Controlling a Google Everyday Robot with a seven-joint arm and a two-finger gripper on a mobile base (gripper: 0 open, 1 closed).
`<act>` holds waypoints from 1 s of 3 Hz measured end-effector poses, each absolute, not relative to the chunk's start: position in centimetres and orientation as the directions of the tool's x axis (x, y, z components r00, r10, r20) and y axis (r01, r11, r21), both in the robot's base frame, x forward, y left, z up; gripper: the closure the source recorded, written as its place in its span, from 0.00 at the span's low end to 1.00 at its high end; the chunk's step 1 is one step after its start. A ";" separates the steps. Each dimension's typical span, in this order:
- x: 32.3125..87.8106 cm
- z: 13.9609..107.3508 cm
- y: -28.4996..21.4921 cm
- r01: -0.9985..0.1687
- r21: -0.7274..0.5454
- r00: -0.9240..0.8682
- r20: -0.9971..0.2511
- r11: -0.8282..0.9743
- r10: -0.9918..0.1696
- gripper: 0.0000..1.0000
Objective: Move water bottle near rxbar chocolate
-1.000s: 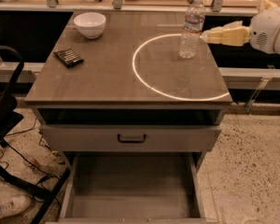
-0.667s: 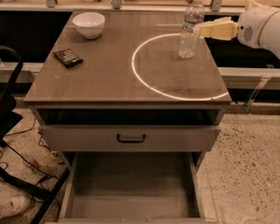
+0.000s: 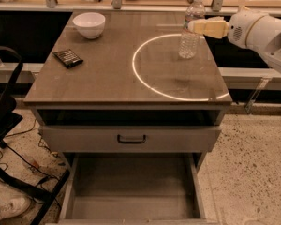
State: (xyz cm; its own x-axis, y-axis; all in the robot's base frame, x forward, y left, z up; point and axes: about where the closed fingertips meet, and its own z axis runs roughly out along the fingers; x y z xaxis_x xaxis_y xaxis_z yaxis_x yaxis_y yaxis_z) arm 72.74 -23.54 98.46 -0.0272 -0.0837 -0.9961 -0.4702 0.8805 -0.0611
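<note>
The water bottle (image 3: 189, 31), clear with a white cap, stands upright on the right rear part of the table (image 3: 107, 78), inside a bright ring of light. My gripper (image 3: 195, 26) comes in from the right at the height of the bottle's upper half, and its cream tip reaches the bottle. The rxbar chocolate (image 3: 68, 58), a flat black bar, lies near the table's left edge, far from the bottle.
A white bowl (image 3: 89, 24) sits at the back left of the table. Below the top is a closed drawer (image 3: 131, 138) and an open bottom drawer (image 3: 133, 193). A black chair frame (image 3: 2, 111) and cables stand at the left.
My gripper has moved left, from beside the bottle to against its upper half. The bottle, bar and bowl have not moved.
</note>
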 end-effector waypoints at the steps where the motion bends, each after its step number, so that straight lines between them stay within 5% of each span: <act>1: 74.3 97.7 -23.3 -0.461 -0.050 0.011 -0.999 0.886 -0.051 0.00; 3: 76.7 96.4 -23.2 -0.423 -0.047 0.056 -0.998 0.905 -0.025 0.00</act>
State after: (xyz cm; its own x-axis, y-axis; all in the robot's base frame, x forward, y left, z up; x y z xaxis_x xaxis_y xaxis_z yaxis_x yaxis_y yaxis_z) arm 76.73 -23.23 96.40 0.0561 -0.0253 -0.9981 -0.4226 0.9051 -0.0467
